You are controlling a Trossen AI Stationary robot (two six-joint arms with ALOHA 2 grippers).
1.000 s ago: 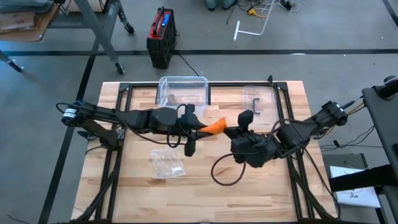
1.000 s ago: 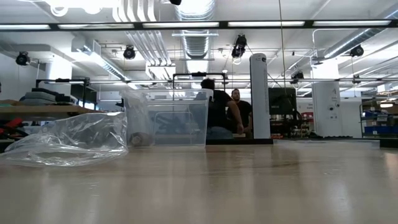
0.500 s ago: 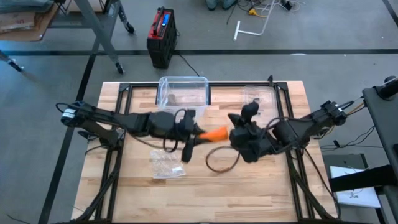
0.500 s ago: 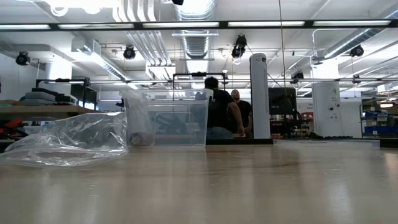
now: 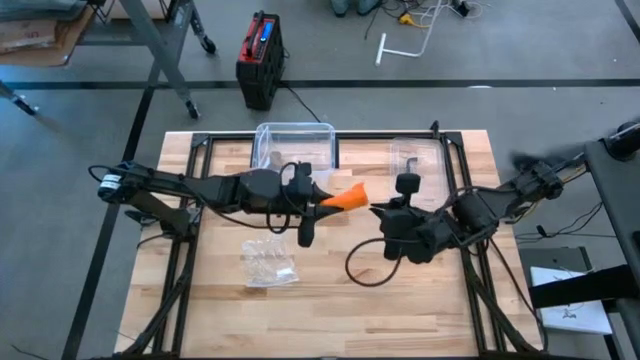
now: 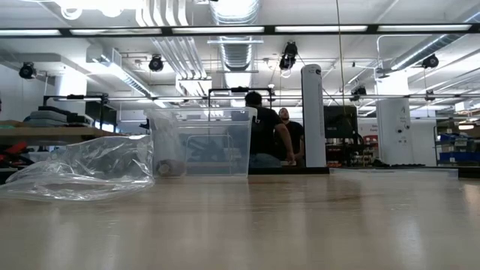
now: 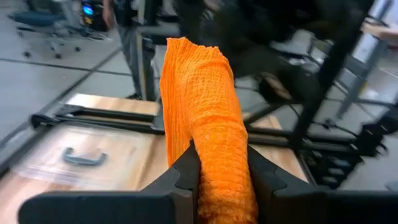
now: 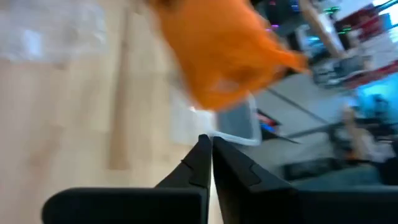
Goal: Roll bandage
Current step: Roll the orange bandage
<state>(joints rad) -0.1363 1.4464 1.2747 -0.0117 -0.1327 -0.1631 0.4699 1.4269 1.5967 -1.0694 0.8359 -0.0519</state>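
Observation:
The orange bandage (image 5: pixel 345 198) is a soft crumpled strip held above the table's middle; it also shows in the left wrist view (image 7: pixel 202 106) and, blurred, in the right wrist view (image 8: pixel 217 50). My left gripper (image 5: pixel 318 201) comes from the table's left and is shut on it. My right gripper (image 5: pixel 378 211) comes from the right, fingers shut and empty (image 8: pixel 207 144), a little short of the bandage's free end. Neither gripper shows in the low view. My left gripper pinches the bandage between its two fingers (image 7: pixel 186 168) at its near part (image 7: pixel 221 180), as a bunched strip of several layers. The fingers come about level from the table's left and lie along the strip. The free end (image 7: pixel 189 56) sticks out past the fingertips, clear of the table.
A clear plastic bin (image 5: pixel 293 146) stands at the far middle, also in the low view (image 6: pixel 202 142). A clear lid with a handle (image 5: pixel 415 160) lies at the far right. A crumpled plastic bag (image 5: pixel 268 263) lies near left. A black cable loop (image 5: pixel 365 270) hangs under my right arm.
My right gripper went left toward the bandage's free end, then drew back toward the table's right. My left gripper kept its hold and swung the bandage slightly toward the near edge and back toward the far edge.

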